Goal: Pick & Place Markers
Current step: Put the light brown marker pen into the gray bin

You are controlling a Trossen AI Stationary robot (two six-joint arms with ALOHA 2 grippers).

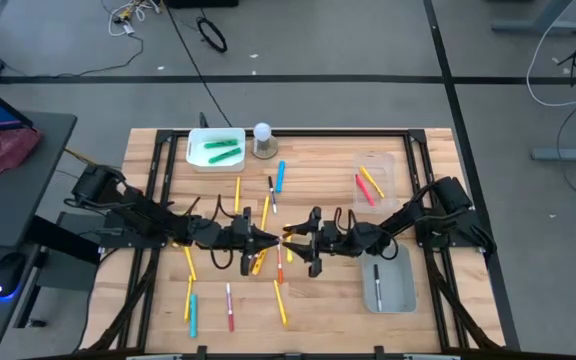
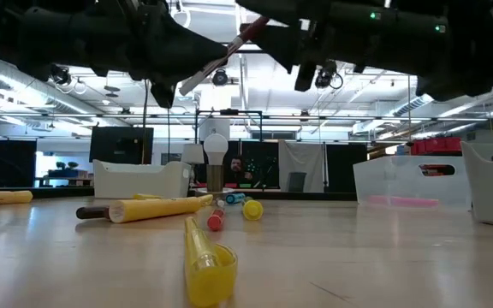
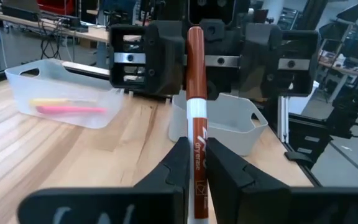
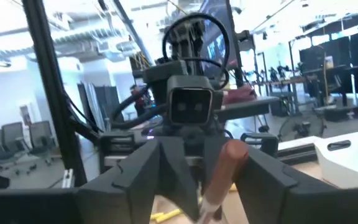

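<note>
Red-brown capped marker (image 3: 195, 106) sits clenched in the left claw (image 3: 194, 163), raised above mid-desk (image 1: 328, 300). Facing it, the right claw (image 4: 199, 180) stands released, fingers spread around the marker's cap without pinching it.

A grey floor (image 1: 368, 40) surrounds the wooden desk (image 1: 318, 160), crossed by dark tape lines (image 1: 268, 78). Loose cables (image 1: 211, 35) lie at twelve o'clock, a black side table (image 1: 28, 160) stands at nine. Ceiling lights (image 2: 84, 77) brighten the room; grey chairs (image 4: 23, 140) wait behind.
</note>
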